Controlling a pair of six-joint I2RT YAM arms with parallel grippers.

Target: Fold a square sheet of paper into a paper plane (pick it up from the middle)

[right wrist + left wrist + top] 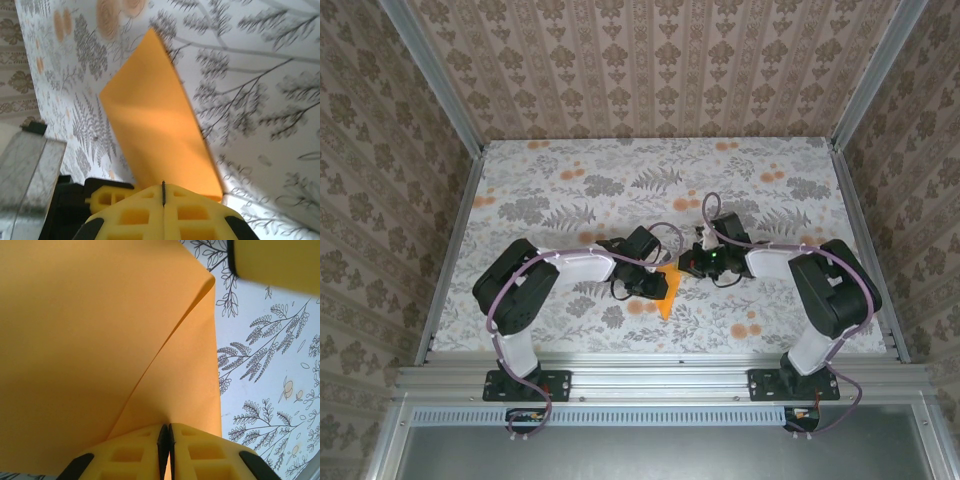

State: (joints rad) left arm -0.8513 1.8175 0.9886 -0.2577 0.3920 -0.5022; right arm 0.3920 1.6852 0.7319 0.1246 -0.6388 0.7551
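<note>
1. the left gripper (pixel 657 284) and the right gripper (pixel 689 266) meet nose to nose near the middle of the floral tabletop (pixel 570 180), with the arms bent inward from their bases at the near edge.
2. the orange paper sheet (pixel 667 292) sits between the two grippers, and from above a pointed corner of it sticks out toward the near edge of the table.
3. in the left wrist view the left gripper (pixel 165 432) has its yellow fingers (pixel 131 452) nearly closed with a narrow gap between them, at the orange paper sheet (pixel 90 340).
4. from that view the sheet is partly folded: one layer lies over another and a long diagonal fold edge runs from the fingers up to a rounded corner at the top.
5. a yellow block edged in black (pixel 277 260) shows at the upper right of the left wrist view, apart from the paper's corner; i cannot tell what it belongs to.
6. in the right wrist view the right gripper (pixel 163 189) is closed tight, its yellow fingers (pixel 127 216) empty above the lower end of the orange paper sheet (pixel 152 135).
7. there the paper stretches away from the fingers as a long, narrowing panel with a pointed far corner, lying on the printed surface.
</note>
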